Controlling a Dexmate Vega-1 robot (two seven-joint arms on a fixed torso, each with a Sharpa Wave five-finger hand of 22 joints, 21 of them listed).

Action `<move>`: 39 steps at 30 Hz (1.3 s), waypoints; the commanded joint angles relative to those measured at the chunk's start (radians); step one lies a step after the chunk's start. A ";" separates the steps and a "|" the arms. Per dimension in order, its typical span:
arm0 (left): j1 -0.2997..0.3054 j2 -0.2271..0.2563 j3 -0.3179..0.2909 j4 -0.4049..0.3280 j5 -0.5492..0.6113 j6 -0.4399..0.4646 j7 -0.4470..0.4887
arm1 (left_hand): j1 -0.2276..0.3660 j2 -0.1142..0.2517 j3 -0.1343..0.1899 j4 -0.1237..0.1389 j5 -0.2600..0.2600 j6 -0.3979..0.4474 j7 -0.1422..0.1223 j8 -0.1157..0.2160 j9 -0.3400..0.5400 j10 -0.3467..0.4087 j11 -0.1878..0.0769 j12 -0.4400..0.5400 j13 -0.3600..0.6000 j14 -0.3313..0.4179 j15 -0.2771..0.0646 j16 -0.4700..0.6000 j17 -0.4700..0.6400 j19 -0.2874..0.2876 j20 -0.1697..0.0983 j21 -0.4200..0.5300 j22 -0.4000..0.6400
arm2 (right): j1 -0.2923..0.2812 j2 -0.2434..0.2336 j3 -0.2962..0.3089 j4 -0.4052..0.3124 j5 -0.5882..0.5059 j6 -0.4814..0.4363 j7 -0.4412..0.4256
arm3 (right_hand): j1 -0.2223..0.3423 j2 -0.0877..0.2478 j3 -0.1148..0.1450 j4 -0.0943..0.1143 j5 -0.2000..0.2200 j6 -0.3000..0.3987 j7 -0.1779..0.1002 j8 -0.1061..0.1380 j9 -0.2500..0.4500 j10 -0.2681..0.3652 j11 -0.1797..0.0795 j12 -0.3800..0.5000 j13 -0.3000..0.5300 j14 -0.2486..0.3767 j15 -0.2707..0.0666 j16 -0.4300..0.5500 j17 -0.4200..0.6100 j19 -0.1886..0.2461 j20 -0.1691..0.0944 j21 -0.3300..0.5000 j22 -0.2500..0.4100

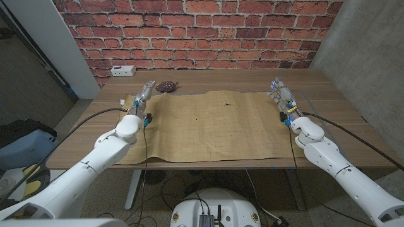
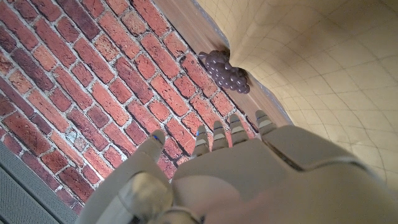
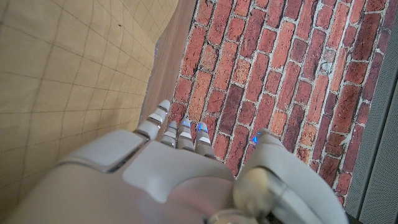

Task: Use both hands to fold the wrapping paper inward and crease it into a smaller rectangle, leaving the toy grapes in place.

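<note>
The wrapping paper (image 1: 211, 126) lies spread on the wooden table (image 1: 328, 113), its long axis running between the hands. The left hand (image 1: 142, 96), open and holding nothing, stands at the paper's far left corner, just beside the toy grapes (image 1: 166, 86). The right hand (image 1: 281, 96), likewise open and holding nothing, stands at the paper's far right corner. Each hand is nearest its own short edge.

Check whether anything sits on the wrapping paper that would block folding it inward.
Nothing visible lies on the wrapping paper. The toy grapes sit at its far left corner, at the paper's edge. The left hand and right hand are at the sheet's far corners.
</note>
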State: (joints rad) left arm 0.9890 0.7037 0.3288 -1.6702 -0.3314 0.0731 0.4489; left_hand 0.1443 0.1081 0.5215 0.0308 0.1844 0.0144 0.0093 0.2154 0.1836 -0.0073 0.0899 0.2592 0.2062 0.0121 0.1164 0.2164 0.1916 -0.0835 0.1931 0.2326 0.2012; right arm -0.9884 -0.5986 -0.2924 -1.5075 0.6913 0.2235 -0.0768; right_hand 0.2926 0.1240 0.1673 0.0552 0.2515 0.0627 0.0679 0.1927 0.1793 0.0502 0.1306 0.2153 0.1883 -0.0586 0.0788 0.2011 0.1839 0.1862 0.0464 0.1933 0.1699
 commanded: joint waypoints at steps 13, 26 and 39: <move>0.035 -0.070 -0.075 -0.109 0.028 0.238 0.254 | 0.054 0.066 0.059 -0.026 0.002 0.117 0.074 0.033 0.016 0.104 0.038 0.062 0.043 0.089 0.027 0.054 0.056 0.103 -0.008 0.049 0.012 | 0.001 -0.004 0.006 -0.015 -0.003 -0.021 -0.026 | 0.012 -0.001 0.007 -0.006 0.000 0.012 0.004 0.006 0.003 0.018 0.005 0.008 0.005 0.008 0.003 0.001 0.006 0.009 0.004 0.008 0.003; 0.039 -0.065 -0.121 -0.161 -0.021 0.378 0.287 | 0.057 0.066 0.067 -0.021 0.005 0.105 0.073 0.025 0.018 0.106 0.046 0.067 0.049 0.090 0.034 0.058 0.067 0.109 -0.008 0.052 0.012 | 0.011 0.002 0.001 -0.007 -0.002 -0.034 -0.032 | 0.018 0.005 0.012 -0.011 0.000 0.024 0.005 0.008 0.003 0.024 0.005 0.007 0.006 0.010 0.001 0.000 0.005 0.010 0.004 0.007 0.003; 0.027 -0.042 -0.166 -0.172 -0.077 0.485 0.291 | 0.063 0.059 0.070 -0.026 0.006 0.104 0.074 0.022 0.019 0.111 0.051 0.072 0.054 0.092 0.041 0.060 0.073 0.118 -0.006 0.057 0.013 | 0.010 0.001 -0.001 -0.022 -0.007 -0.055 -0.056 | 0.024 0.008 0.017 -0.015 -0.002 0.030 0.007 0.009 0.003 0.027 0.005 0.006 0.006 0.011 0.000 -0.001 0.005 0.010 0.004 0.006 0.003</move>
State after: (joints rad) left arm 1.0245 0.6481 0.2004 -1.8285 -0.3664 0.4734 0.7306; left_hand 0.1980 0.1453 0.5845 0.0069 0.1845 0.1180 0.0821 0.2390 0.1980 0.1005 0.1310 0.3256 0.2582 0.1019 0.1503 0.2672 0.2620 0.0305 0.1819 0.2816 0.2118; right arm -0.9796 -0.5980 -0.2901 -1.5187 0.6882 0.1871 -0.1135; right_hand 0.3031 0.1346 0.1811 0.0414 0.2515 0.0805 0.0748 0.1967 0.1792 0.0698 0.1322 0.2152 0.1882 -0.0498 0.0768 0.2011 0.1837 0.1896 0.0500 0.1933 0.1698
